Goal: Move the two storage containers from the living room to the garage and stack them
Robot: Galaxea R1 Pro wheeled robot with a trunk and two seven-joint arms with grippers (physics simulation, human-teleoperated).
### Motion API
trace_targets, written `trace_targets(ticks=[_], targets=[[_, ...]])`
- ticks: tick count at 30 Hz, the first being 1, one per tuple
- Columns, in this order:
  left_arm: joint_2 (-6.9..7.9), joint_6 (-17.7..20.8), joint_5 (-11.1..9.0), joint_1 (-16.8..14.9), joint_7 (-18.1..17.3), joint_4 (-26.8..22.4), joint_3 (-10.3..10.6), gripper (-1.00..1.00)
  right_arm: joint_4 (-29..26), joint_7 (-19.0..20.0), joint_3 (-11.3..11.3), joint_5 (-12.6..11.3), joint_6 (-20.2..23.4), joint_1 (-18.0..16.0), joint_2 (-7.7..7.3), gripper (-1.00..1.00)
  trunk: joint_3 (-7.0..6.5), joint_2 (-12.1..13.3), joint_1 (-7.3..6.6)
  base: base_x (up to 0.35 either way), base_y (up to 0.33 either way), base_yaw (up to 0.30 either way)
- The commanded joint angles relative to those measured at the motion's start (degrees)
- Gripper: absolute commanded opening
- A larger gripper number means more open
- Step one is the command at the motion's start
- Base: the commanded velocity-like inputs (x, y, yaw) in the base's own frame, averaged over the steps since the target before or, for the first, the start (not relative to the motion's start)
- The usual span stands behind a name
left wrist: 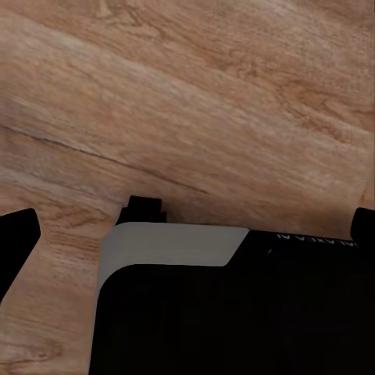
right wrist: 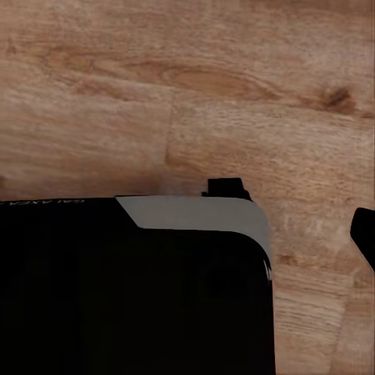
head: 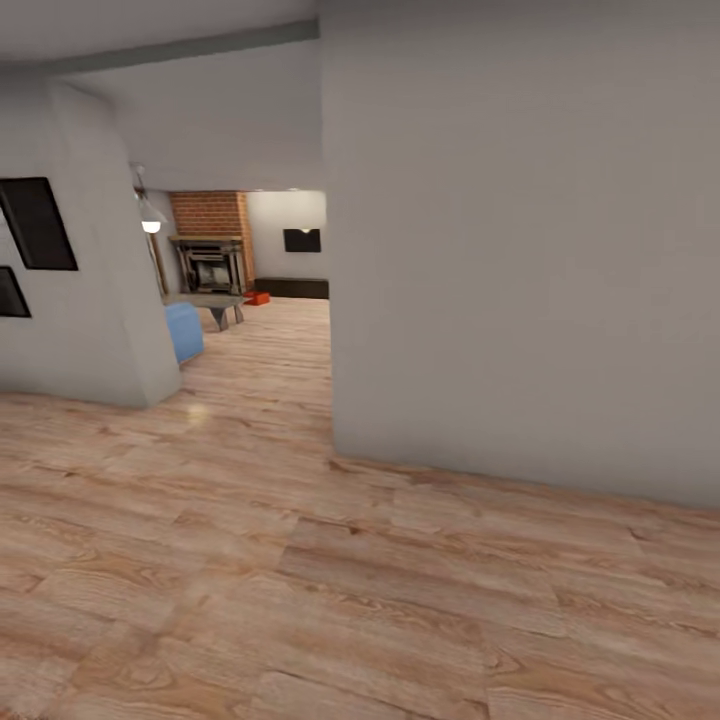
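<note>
Far down the hallway, the living room [head: 250, 300] opens beyond the wall corner. A small orange-red storage container [head: 259, 298] sits there on the wood floor, by the low dark cabinet [head: 300, 288]; at this distance I cannot tell whether it is one bin or two. My left gripper [left wrist: 187, 226] hangs open over the plank floor, its dark fingertips [left wrist: 17, 234] far apart at the picture's edges. One finger [right wrist: 365, 234] of my right gripper shows at the edge, equally wide, so it is open and holds nothing. The garage is out of view.
A large pale wall [head: 520, 280] juts out on the right, its corner close ahead. Another wall [head: 90, 300] with dark frames stands left. Between them runs a passage of light wood floor [head: 270, 370]. Beyond are the blue sofa [head: 184, 330], a low table [head: 215, 305] and the brick fireplace [head: 210, 250].
</note>
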State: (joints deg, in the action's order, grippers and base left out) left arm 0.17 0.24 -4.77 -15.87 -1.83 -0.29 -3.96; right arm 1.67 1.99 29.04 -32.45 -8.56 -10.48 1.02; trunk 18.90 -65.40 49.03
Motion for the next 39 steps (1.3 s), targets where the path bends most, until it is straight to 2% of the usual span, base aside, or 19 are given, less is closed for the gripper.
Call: trace_targets(ticks=[1,9,39], targets=[[0.0,0.03,-0.5,-0.04,-0.19,0.02,-0.35,1.0,0.18,0.21,0.43,-0.6,-0.31,-0.07,0.02,1.0,0.06,-0.03,0.03,0.327,0.0,0.27],[0.0,0.02,-0.48,-0.04,-0.19,0.02,-0.35,1.0,0.18,0.21,0.41,-0.6,-0.28,-0.07,-0.05,1.0,0.06,-0.03,0.03,0.327,0.0,0.129],[-0.08,0.0,-0.42,-0.04,-0.19,0.03,-0.31,1.0,0.18,0.21,0.42,-0.6,-0.29,-0.07,-0.01,1.0,0.06,-0.03,0.03,0.327,0.0,0.002]])
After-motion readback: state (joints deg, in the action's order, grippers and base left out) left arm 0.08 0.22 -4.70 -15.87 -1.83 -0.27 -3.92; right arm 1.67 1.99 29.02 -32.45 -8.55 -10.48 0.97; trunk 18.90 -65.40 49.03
